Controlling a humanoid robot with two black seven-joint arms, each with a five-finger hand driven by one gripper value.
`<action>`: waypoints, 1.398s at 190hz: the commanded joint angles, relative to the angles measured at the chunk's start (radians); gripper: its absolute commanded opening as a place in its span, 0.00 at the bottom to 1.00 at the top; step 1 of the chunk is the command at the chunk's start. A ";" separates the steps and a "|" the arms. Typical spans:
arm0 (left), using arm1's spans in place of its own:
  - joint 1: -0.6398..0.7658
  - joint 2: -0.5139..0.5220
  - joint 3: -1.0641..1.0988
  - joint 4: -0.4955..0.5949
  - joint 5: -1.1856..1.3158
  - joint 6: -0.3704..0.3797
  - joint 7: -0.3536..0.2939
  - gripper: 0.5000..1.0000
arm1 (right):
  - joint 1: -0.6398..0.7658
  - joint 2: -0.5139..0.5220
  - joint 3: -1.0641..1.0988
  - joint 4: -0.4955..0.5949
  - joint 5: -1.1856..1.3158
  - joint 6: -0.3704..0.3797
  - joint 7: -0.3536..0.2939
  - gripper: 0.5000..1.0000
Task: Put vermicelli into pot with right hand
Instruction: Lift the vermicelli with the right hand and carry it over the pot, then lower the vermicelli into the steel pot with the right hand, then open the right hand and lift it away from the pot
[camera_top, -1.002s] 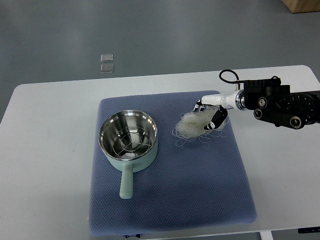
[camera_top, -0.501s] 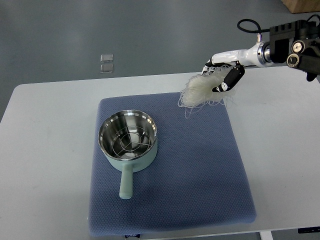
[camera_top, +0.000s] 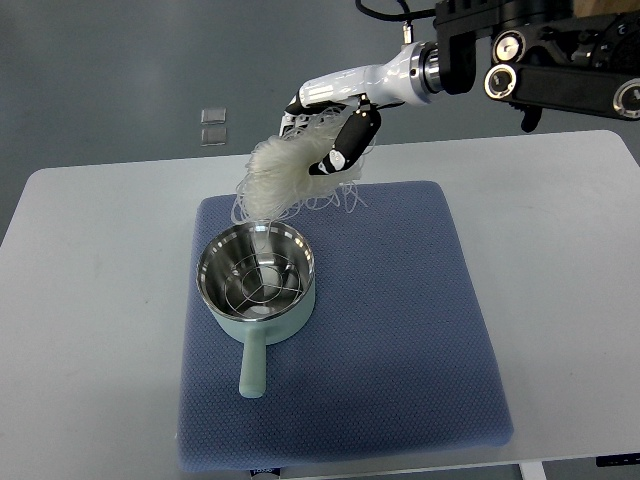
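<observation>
On the white worktop (camera_top: 100, 300), the right hand (camera_top: 335, 125) gripped vermicelli (camera_top: 280, 175) just beyond the pot (camera_top: 257, 275), seemingly ready to drop it in.

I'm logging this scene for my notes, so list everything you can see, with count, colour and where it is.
table: one, white, fills most of the view.
mat: one, blue-grey, lying on the middle of the table.
pot: one, steel inside with a pale green body and handle, on the left part of the mat, wire rack inside, handle pointing toward the table's near edge.
vermicelli: one bundle, whitish, held in the air above the mat's far edge, just beyond the pot.
small clear squares: two, on the grey floor beyond the table.
right robot hand: one, white and black, closed around the vermicelli, its arm coming from the upper right.
</observation>
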 joint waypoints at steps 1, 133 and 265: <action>0.000 0.000 0.000 0.000 0.000 0.000 0.000 1.00 | -0.008 0.112 -0.009 -0.060 0.002 -0.015 0.004 0.00; 0.000 0.000 0.000 0.000 0.000 0.000 0.000 1.00 | -0.149 0.306 -0.044 -0.211 -0.018 -0.046 0.004 0.00; 0.000 0.000 0.000 0.003 0.000 0.000 0.000 1.00 | -0.152 0.235 -0.003 -0.212 -0.006 0.037 0.004 0.85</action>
